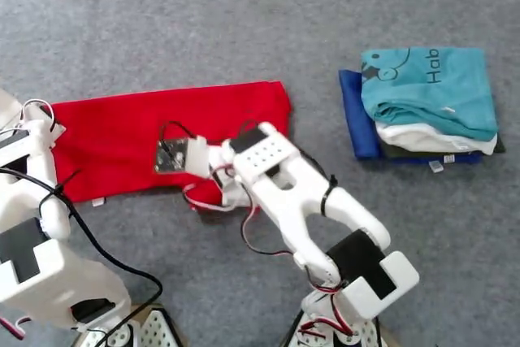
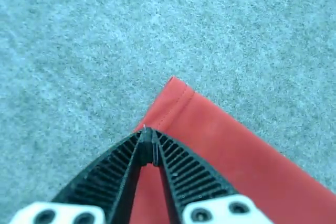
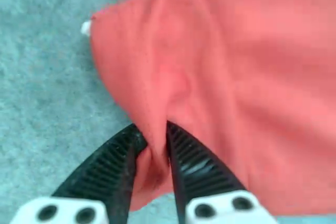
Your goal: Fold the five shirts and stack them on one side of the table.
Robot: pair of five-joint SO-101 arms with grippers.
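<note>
The right tool clamps the red shirt (image 1: 162, 119) by a fold — left tool (image 2: 148, 136) shut over its edge, its hold unclear

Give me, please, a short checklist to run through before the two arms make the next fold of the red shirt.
1. The right end effector pinches a raised fold of the red shirt: ok.
2. The left end effector has hold of the shirt's edge beside a corner: cannot tell, shut over it.
3. How many layers the left one holds, if any: cannot tell.
4. The shirt lies smooth: not ok, bunched at the right end effector.
5. The stack of folded shirts sits apart from the red shirt: ok.
</note>
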